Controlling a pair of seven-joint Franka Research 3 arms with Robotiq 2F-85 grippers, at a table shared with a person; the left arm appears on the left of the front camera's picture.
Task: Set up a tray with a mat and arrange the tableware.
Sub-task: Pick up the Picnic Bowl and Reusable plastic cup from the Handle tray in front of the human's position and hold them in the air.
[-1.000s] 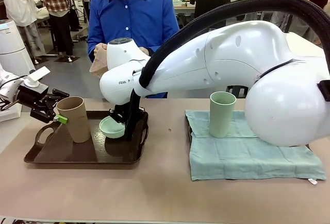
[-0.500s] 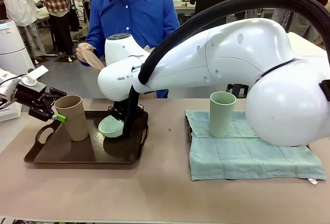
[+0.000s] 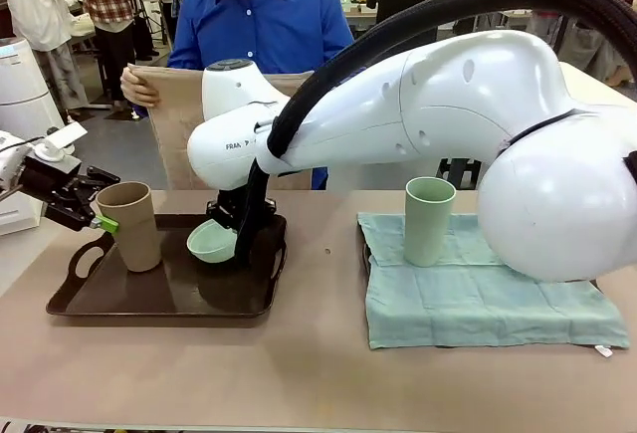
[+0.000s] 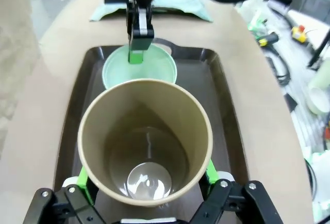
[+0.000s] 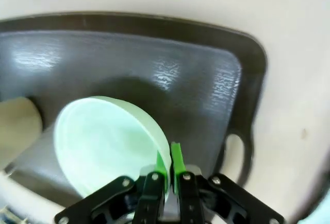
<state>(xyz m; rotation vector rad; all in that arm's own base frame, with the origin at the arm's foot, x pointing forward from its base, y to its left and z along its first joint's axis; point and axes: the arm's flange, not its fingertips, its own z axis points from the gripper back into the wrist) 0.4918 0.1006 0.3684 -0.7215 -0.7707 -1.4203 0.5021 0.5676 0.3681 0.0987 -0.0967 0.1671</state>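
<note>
A dark brown tray [image 3: 149, 306] is set on a tan-topped table [image 3: 299, 383]. The tan cup [image 3: 131, 226] is held tilted over the tray's left end. It is clasped on both sides by the left fingers [image 4: 210, 175]. Over the tray's far middle the mint green bowl [image 3: 212, 242] is held tilted, its rim pinched tight by the right fingers [image 5: 176, 158]. To the right of the tray, well apart, a teal cloth [image 3: 478, 309] is spread flat, and the sage green cup [image 3: 429, 220] is stood on it. Behind the tray a tan mat [image 3: 174, 124] is held open by a person in a blue shirt. Farther back, a busy room with other standing people is seen
</note>
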